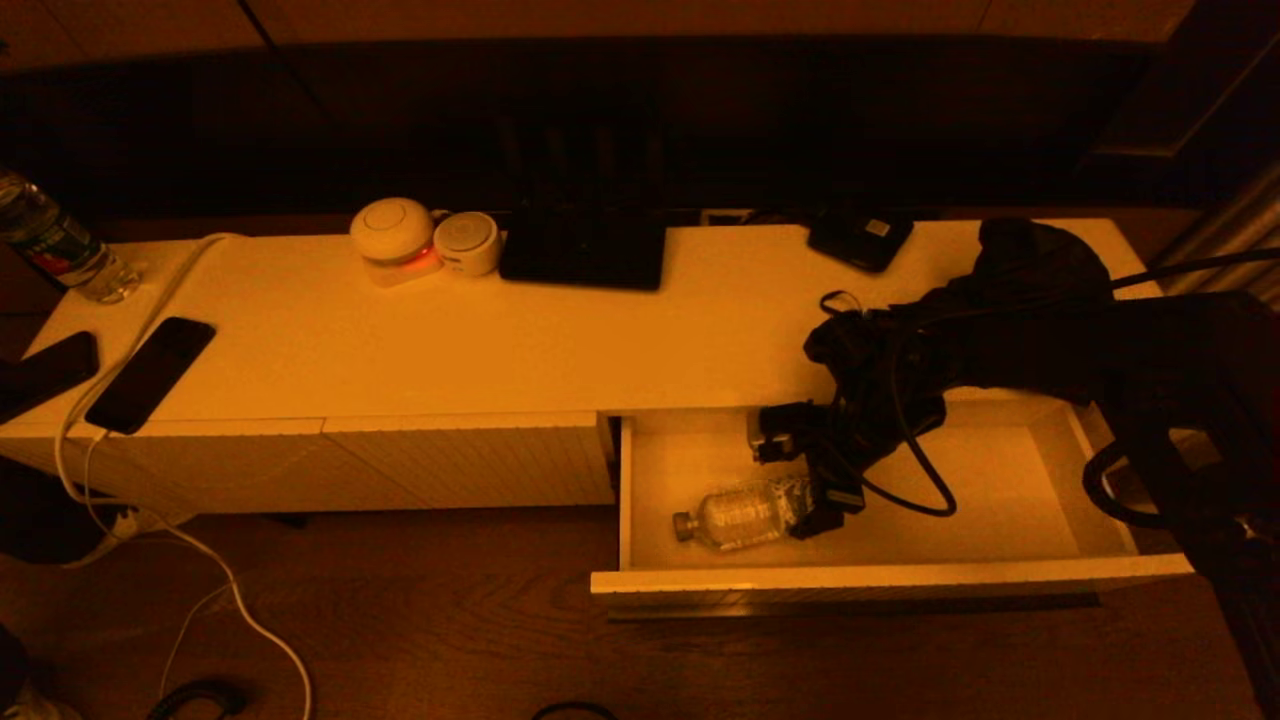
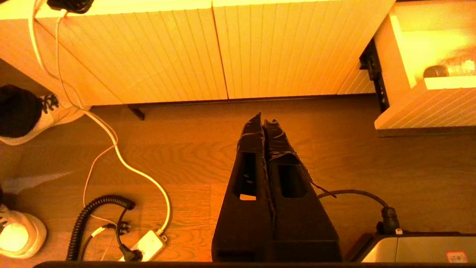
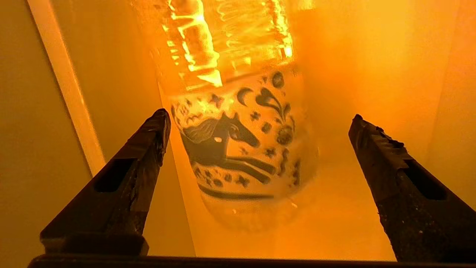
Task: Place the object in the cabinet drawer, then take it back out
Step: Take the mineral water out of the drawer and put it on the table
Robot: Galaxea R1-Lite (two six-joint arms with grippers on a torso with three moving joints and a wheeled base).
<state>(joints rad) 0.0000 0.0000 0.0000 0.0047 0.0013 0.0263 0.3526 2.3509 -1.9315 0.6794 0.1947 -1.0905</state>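
Cabinet (image 1: 400, 340), a long low white sideboard with ribbed front panels, has its wide shallow white cabinet drawer (image 1: 1000, 510) pulled out at the right. A clear plastic water bottle (image 1: 745, 512) with a printed label lies on its side inside, cap pointing left. The right gripper (image 3: 256, 123) hangs spread wide astride its base, gripping nothing. Which half of the task this is cannot be told; retrieval would need closing on the bottle, then lifting. The left gripper (image 2: 264, 123) is parked, pressed together, well above the floor.
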